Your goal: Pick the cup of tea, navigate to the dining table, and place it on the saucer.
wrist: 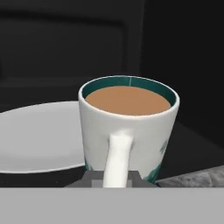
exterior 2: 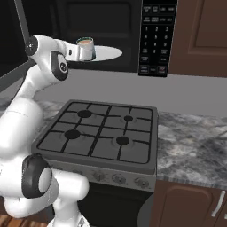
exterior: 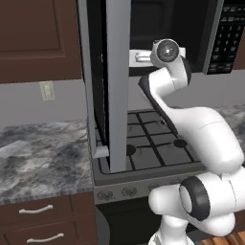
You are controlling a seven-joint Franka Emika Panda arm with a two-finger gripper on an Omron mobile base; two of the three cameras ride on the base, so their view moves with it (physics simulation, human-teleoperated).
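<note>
The cup of tea (wrist: 129,127) is white with a green inner rim and light brown liquid, its handle facing me. My gripper (wrist: 114,178) is shut on that handle, one grey fingertip (wrist: 89,178) on each side. In the right base view the cup of tea (exterior 2: 85,48) stands at the left front edge of a white round plate (exterior 2: 108,52) inside the open microwave, with my gripper (exterior 2: 75,53) just left of it. Whether the cup rests on the plate or hangs above it, I cannot tell. The dining table and the saucer are out of view.
The microwave door (exterior: 117,86) hangs open to the left of the arm. Its keypad panel (exterior 2: 155,37) is to the right of the cavity. A gas stove (exterior 2: 102,131) lies below, between marbled counters (exterior: 43,153) with brown cabinets (exterior 2: 201,35) above.
</note>
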